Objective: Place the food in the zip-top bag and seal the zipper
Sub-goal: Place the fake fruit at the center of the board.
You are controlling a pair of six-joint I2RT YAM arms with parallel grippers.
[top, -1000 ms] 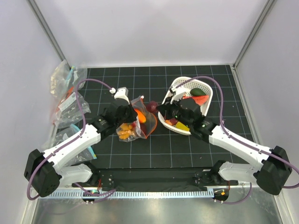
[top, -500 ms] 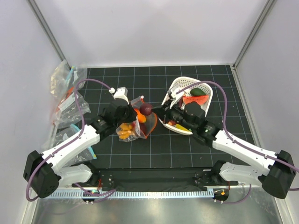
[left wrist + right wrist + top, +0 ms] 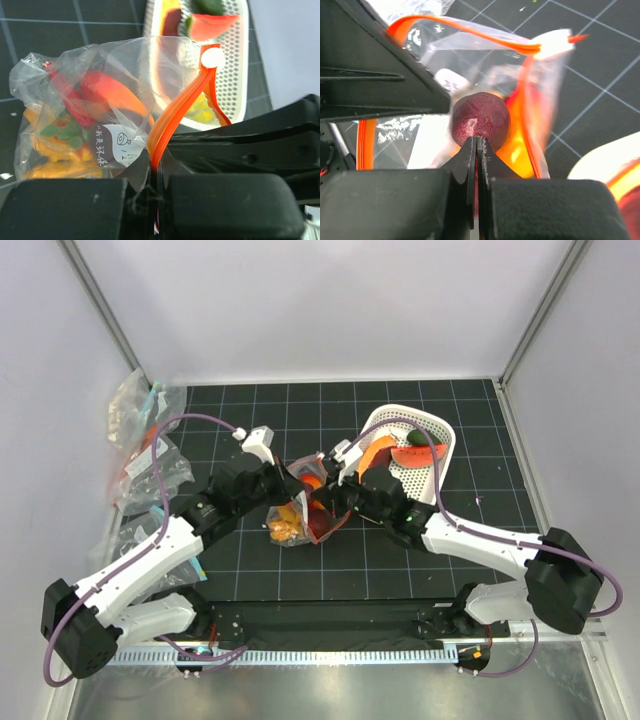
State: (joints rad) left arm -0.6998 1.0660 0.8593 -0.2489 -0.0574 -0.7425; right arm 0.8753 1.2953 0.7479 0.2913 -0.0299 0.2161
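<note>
The clear zip-top bag (image 3: 292, 518) lies at mid-table with orange, red and green food (image 3: 70, 127) inside. My left gripper (image 3: 283, 476) is shut on its red-orange zipper strip (image 3: 172, 117) and holds the mouth up; the white slider (image 3: 212, 58) sits at the strip's far end. My right gripper (image 3: 322, 502) is shut on the thin stem of a dark purple round toy food (image 3: 480, 118) and holds it at the open bag mouth (image 3: 470, 33), beside the left gripper. More food, an orange piece (image 3: 378, 450), a red slice (image 3: 418, 453) and a green bit (image 3: 418, 437), lies in the white basket (image 3: 436, 428).
Several clear bags with teal marks (image 3: 140, 445) are heaped against the left wall. The white basket stands right of the bag, also seen in the left wrist view (image 3: 239, 75). Both arms cross the middle of the black gridded mat (image 3: 480, 440).
My right gripper has carried the dark purple piece left to the bag mouth. The left gripper has kept its hold and shifted slightly with the bag.
</note>
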